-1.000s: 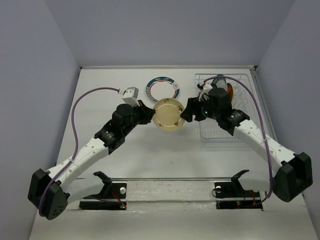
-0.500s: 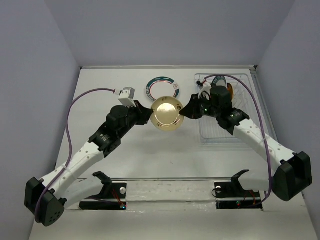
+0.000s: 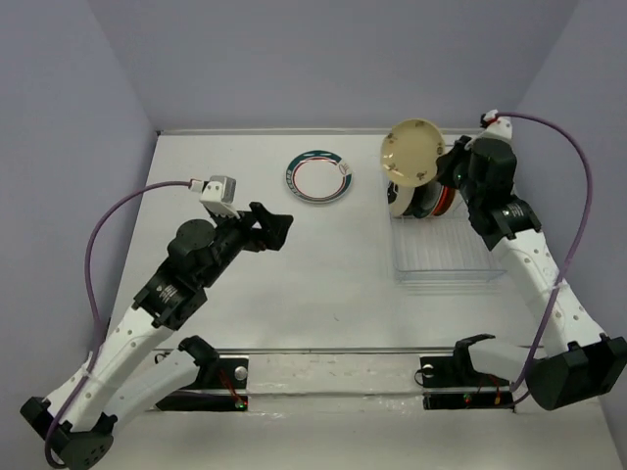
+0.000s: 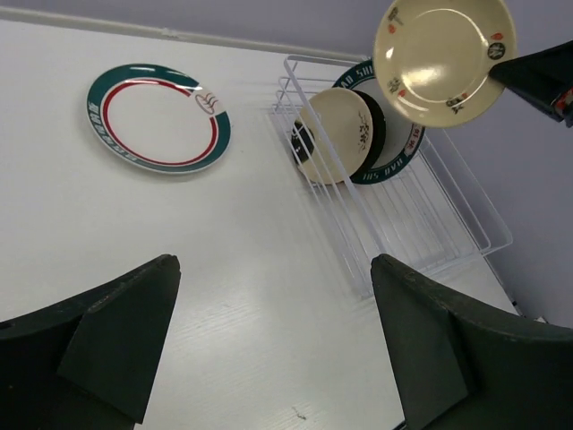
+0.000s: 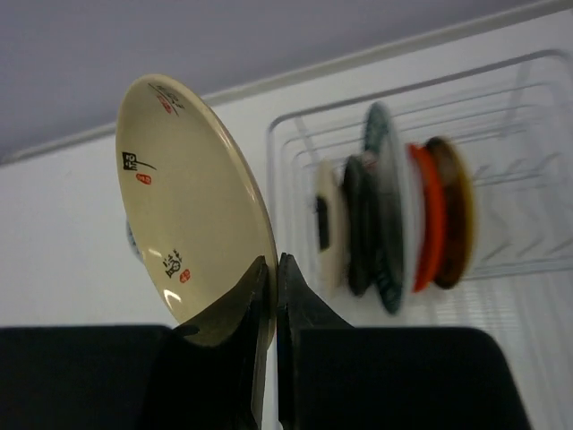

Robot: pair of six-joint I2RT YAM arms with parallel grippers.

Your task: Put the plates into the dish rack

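Pinched only by its rim in the right gripper, the cream plate could swivel and clip the racked plates; the left gripper gapes empty.

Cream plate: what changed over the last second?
The right pincer, shut on the cream plate, carried it from mid-table up and right to above the dish rack's far left corner. The left pincer came off the plate and pulled back left, now open and empty. The green-rimmed plate and the rack stayed put.
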